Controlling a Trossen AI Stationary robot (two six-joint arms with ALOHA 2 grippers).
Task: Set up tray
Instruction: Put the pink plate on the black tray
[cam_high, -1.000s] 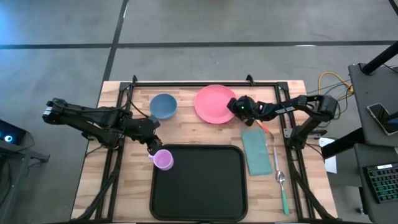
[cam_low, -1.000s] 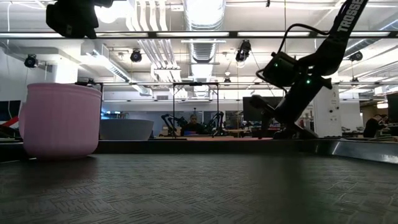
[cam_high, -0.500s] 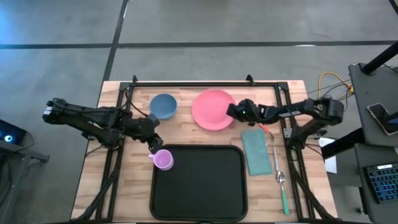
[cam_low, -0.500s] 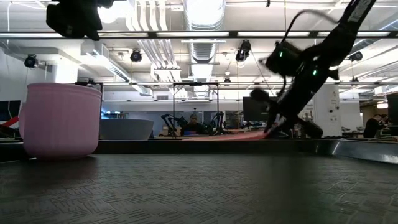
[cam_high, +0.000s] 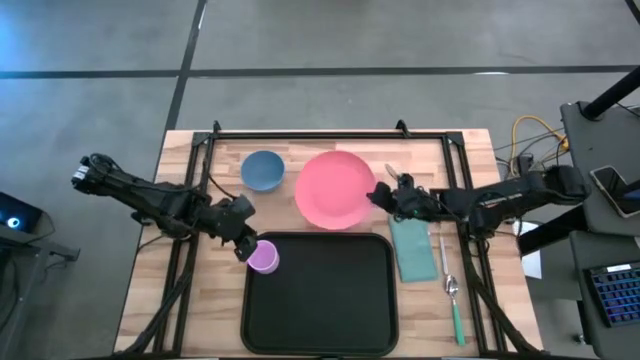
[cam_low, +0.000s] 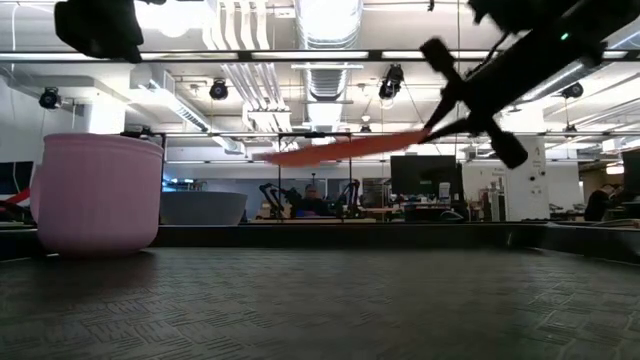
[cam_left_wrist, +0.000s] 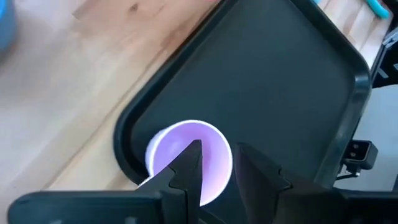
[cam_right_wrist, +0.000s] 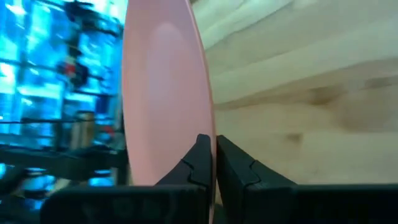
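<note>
The black tray (cam_high: 330, 300) lies at the table's near middle. A small pink cup (cam_high: 263, 257) stands upright in its far left corner, also seen in the low view (cam_low: 98, 192). My left gripper (cam_high: 247, 246) hangs just above the cup, open, and in the wrist view its fingertips (cam_left_wrist: 217, 148) stand over the cup's rim (cam_left_wrist: 168, 149). My right gripper (cam_high: 380, 194) is shut on the pink plate (cam_high: 333, 188), which hovers beyond the tray's far rim. My right gripper pinches the plate's right-hand rim (cam_right_wrist: 205, 124) between its two fingers, coming level from the table's right. The plate (cam_low: 340, 148) is lifted clear of the table and tilted, with the held edge higher than the free edge.
A blue bowl (cam_high: 262, 170) stands on the wood left of the plate. A folded teal napkin (cam_high: 410, 245) lies right of the tray, and a spoon (cam_high: 450, 285) and a teal-handled utensil (cam_high: 457, 320) lie beside it. Bare wood shows left of the tray.
My right gripper has carried the plate toward the table's left and near edges and raised it. The plate was level with the table a second ago and now hangs clear and tilted. The cup has stayed in place.
</note>
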